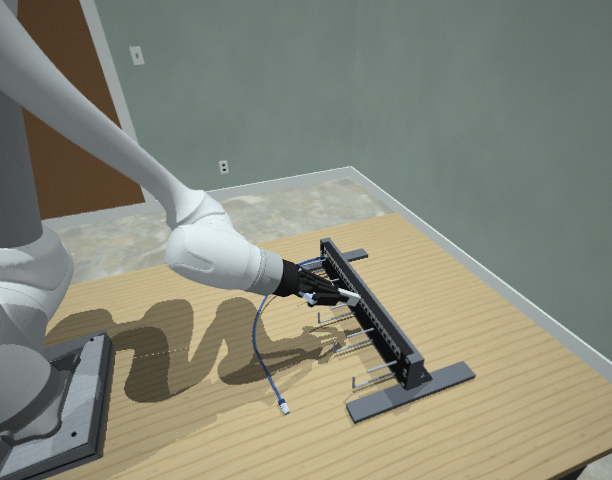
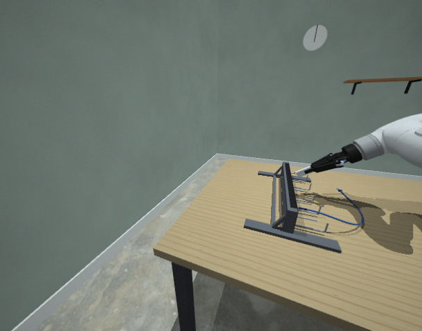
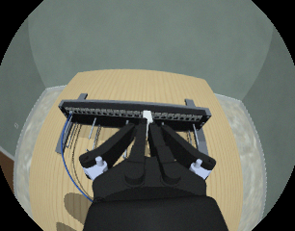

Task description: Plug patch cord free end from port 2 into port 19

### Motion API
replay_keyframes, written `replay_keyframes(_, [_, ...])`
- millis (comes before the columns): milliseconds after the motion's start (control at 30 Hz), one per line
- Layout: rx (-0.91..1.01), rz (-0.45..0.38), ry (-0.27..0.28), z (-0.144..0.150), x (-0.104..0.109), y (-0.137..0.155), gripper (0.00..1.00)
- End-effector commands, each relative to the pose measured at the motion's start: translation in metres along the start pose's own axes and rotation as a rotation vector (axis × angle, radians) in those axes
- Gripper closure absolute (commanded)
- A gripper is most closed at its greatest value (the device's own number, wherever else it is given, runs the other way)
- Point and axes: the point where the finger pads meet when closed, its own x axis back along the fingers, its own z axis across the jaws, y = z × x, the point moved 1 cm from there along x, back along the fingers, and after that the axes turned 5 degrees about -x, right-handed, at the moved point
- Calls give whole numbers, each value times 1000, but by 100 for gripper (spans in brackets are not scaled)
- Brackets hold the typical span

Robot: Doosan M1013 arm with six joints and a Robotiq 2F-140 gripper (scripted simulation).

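Observation:
The dark patch panel rack (image 1: 371, 310) stands on two flat feet on the wooden table; it also shows in the exterior view (image 2: 286, 199) and the wrist view (image 3: 135, 112). The blue patch cord (image 1: 257, 335) runs from the rack's far end in a loop over the table. Its free plug (image 1: 284, 408) lies on the table in front of the rack, apart from my gripper, and shows in the exterior view (image 2: 338, 189). My gripper (image 1: 349, 295) is shut on a small white plug. The white plug points at the panel's front face near the middle, touching it or nearly so.
Several thin metal L-shaped rods (image 1: 347, 335) stick out of the rack's front toward the arm, below and beside my gripper. The robot's base plate (image 1: 63, 392) sits at the table's near left. The table edge (image 2: 189, 203) lies behind the rack.

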Motion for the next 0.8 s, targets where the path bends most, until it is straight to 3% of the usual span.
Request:
replay_keyframes(0, [0, 0, 0, 0, 0, 0, 100])
replay_keyframes(333, [0, 0, 0, 0, 9, 0, 100])
replay_keyframes(667, [0, 0, 0, 0, 83, 0, 100])
replay_keyframes(767, [0, 0, 0, 0, 91, 0, 100])
